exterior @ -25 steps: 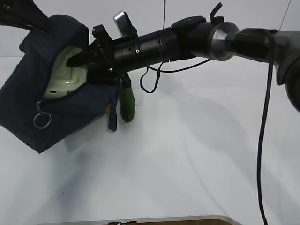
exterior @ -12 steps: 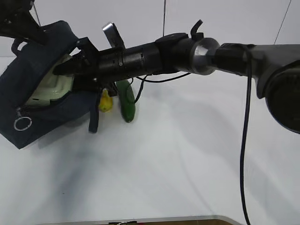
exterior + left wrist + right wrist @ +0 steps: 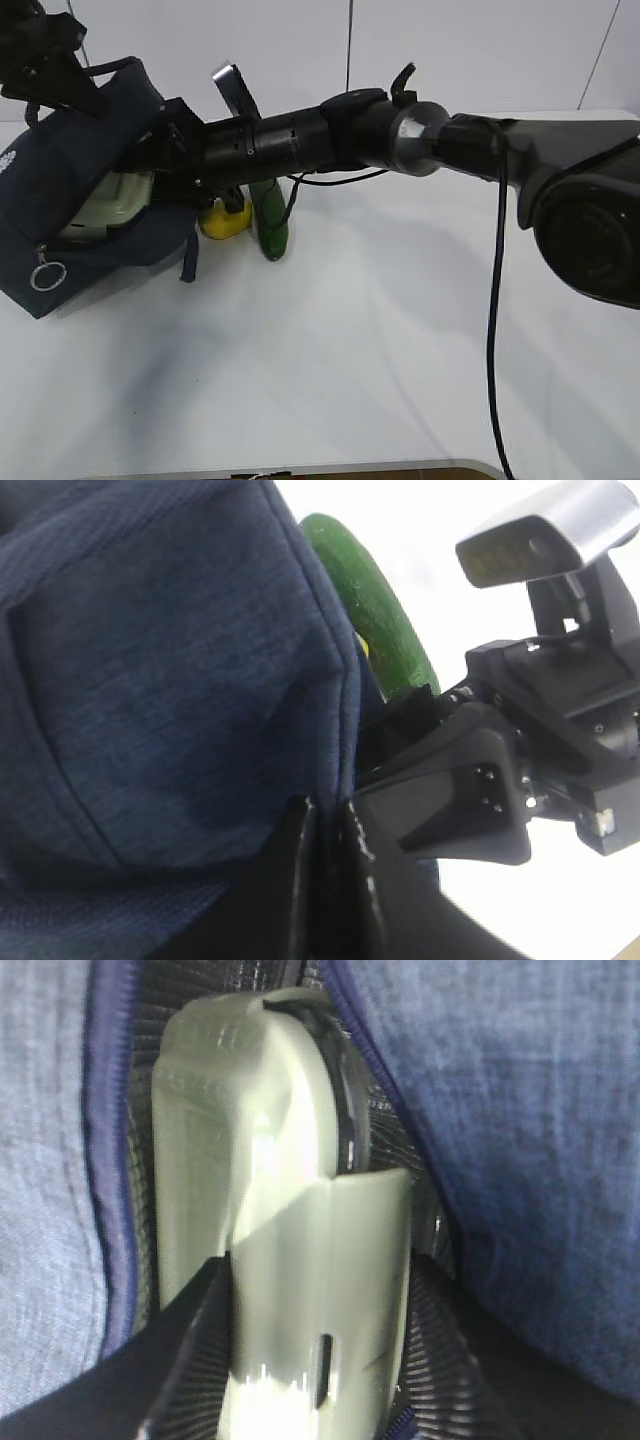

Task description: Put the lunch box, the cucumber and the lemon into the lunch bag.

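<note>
The lunch bag (image 3: 70, 190) is dark navy fabric with a fine woven texture, a brighter blue zipper edge and a silver ring pull (image 3: 48, 276), and the lunch box (image 3: 290, 1260) inside it shows a pale green lid. The lemon (image 3: 226, 218) is bright yellow and the cucumber (image 3: 270, 222) dark glossy green. The bench (image 3: 350, 340) is plain white; both arms are black.
</note>
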